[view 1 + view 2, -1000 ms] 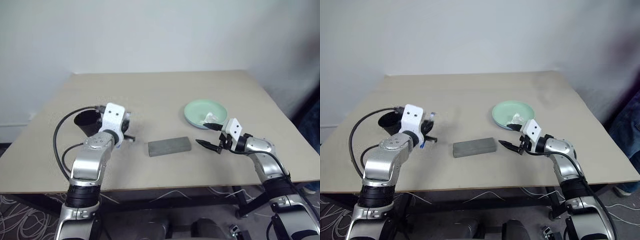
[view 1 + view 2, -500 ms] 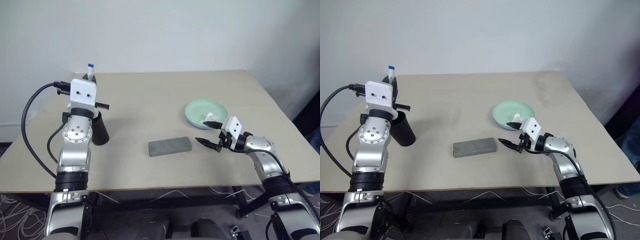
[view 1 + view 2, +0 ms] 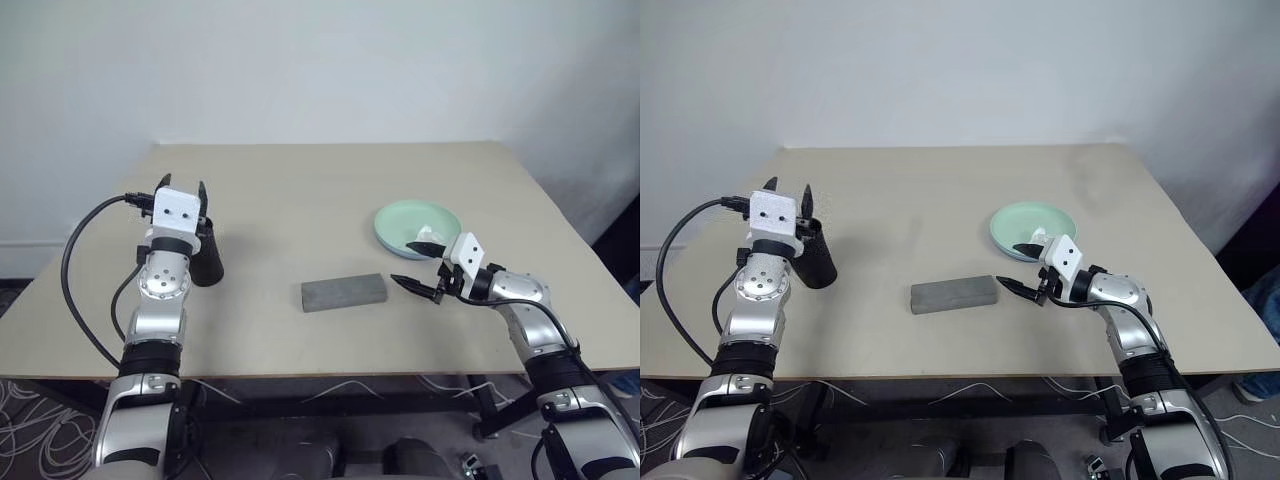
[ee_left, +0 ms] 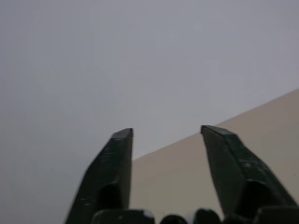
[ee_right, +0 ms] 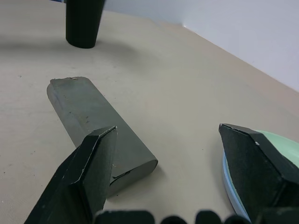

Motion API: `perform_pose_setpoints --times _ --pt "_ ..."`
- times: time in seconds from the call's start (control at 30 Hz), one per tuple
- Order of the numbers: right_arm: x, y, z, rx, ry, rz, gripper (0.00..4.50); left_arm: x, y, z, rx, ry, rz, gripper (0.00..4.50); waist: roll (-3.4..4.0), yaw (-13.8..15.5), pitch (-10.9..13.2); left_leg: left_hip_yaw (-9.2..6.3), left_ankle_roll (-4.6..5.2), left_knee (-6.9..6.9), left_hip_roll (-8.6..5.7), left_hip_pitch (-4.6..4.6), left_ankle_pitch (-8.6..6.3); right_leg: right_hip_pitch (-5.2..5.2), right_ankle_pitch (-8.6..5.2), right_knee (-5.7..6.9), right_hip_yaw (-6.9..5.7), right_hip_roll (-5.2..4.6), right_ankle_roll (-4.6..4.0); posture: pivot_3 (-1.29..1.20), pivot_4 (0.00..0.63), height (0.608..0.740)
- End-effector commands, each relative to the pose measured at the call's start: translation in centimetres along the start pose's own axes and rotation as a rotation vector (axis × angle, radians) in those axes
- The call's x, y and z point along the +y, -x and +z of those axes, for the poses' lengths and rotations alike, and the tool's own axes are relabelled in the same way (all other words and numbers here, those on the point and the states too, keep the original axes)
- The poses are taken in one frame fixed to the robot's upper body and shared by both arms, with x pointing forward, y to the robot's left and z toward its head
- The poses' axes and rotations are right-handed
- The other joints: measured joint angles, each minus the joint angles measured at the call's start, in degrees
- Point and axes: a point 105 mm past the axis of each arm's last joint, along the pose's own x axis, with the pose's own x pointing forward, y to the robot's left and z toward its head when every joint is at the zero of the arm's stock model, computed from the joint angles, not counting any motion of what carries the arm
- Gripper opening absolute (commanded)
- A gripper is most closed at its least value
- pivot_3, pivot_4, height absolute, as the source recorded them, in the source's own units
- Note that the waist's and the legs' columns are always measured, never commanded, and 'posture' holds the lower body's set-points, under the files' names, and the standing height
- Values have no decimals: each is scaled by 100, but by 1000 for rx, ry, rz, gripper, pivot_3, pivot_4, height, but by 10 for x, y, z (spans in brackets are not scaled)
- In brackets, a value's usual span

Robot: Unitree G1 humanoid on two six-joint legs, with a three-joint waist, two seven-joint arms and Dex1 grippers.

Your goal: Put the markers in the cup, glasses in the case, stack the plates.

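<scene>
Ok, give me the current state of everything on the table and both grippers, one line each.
Cup: upright on the table.
Case: lid closed, lying flat.
Plates: stacked, mint green on light blue.
Left gripper: open, empty, raised above the cup.
Right gripper: open, empty, between case and plates.

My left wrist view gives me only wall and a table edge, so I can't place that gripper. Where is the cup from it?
Observer: The cup stands close under the left gripper, whose open fingers point up past it.
Operator: What's in the middle of the table?
Observer: The grey case, lying flat with its lid shut.
Operator: And on the right?
Observer: The plates are stacked, green on blue, with the open right gripper beside them.
</scene>
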Motion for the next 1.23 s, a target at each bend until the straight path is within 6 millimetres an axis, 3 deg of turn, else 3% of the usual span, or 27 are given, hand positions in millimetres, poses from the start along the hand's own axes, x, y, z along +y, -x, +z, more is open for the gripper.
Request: perform_pose_setpoints --times 0.03,0.13,0.27,0.4,0.53,0.6,0.7,0.9,1.07,1.23 --pt "-9 4 11 -33 42 -26 3789 4 -8 23 -82 -6 20 2851 0 -1 0 0 0 0 0 0 0 0 0 1 0 0 0 0 0 736" --pt "-9 4 11 -31 40 -23 3789 5 -7 25 -87 2 23 2851 0 -1 0 0 0 1 0 1 0 0 0 1 -1 1 0 0 0 736" --pt "-12 4 9 -28 34 -25 3789 0 -6 43 -131 92 -19 2851 -1 1 0 0 0 2 0 -1 0 1 0 0 -1 0 0 0 0 736" --pt "-17 6 8 -24 24 -44 3789 -26 1 74 -203 229 -236 2851 -1 -13 0 2 0 5 0 -1 0 2 0 0 -1 0 0 0 0 736" --pt "-26 17 6 -11 19 -75 3789 -67 29 87 -184 298 -584 2851 1 -24 0 2 1 3 0 -1 0 2 -1 0 2 1 -1 0 0 736" --pt "-28 21 8 -12 21 -83 3789 -79 47 81 -130 308 -719 2851 8 -49 1 3 1 1 0 -1 0 1 -1 1 7 1 -2 0 0 736" --pt "-31 28 12 -13 22 -100 3789 -80 62 57 -27 288 -780 2851 11 -76 3 3 1 -6 3 2 0 -2 -3 2 11 5 -4 0 0 736" --pt "-36 47 8 21 18 -151 3789 -65 65 17 81 261 -701 2851 13 -28 3 0 0 -17 10 6 0 -1 -2 4 11 5 -8 0 0 736" --pt "-28 59 2 42 -12 -167 3789 -62 72 -5 124 243 -647 2851 14 30 3 2 0 -14 8 1 0 -2 -3 -6 13 2 -8 0 0 736" --pt "-22 62 3 58 -27 -168 3789 -69 78 -14 132 263 -635 2851 14 46 3 7 0 -19 8 -2 0 -4 -3 -10 16 0 -7 0 0 736"
